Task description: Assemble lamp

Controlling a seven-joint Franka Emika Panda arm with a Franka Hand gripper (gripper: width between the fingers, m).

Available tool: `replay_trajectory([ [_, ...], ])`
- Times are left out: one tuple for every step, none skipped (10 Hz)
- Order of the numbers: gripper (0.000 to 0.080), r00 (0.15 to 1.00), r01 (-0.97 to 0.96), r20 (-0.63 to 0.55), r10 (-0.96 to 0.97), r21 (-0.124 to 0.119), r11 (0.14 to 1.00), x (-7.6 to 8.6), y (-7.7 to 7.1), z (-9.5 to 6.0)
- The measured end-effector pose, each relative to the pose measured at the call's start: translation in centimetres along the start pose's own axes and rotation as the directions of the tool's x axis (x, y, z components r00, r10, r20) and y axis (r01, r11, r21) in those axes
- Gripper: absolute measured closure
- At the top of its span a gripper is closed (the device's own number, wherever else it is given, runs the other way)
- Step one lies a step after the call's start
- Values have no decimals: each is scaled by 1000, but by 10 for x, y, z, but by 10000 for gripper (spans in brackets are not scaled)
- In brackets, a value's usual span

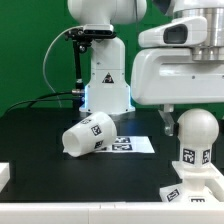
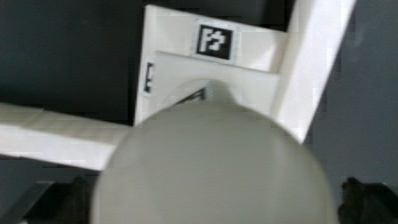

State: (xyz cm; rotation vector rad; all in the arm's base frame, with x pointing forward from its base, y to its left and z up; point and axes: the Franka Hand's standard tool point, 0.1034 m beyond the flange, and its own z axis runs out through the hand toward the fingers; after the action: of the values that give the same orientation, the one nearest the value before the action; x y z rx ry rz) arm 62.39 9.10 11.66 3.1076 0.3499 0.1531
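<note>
**Bulb upright on its stem, pincer spread around it**

The bulb stands on the stem of the base at the exterior view's right. The shade lies tipped on its side, well apart from it, at the edge of the marker board. The gripper is spread wide over the bulb, with a finger on either flank and a dark sliver between pad and bulb. All of it rests on the black table.

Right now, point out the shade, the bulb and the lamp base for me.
shade [image 1: 84,138], exterior view, its tapered side wall.
bulb [image 1: 196,127], exterior view, its rounded dome.
lamp base [image 1: 206,191], exterior view, flat plate beside its tag.
</note>
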Motion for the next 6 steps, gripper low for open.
replay_trajectory([
  [101,1000,0,1,0,0,1000,0,0,1],
  [211,1000,-1,0,1,-1,1000,0,0,1],
  [225,1000,-2,1,2,-1,1000,0,0,1],
  [225,1000,-21,0,21,-1,1000,0,0,1],
  [225,999,-33,0,33,-1,999,0,0,1],
  [225,991,-134,-6,134,-1,991,1,-1,1],
])
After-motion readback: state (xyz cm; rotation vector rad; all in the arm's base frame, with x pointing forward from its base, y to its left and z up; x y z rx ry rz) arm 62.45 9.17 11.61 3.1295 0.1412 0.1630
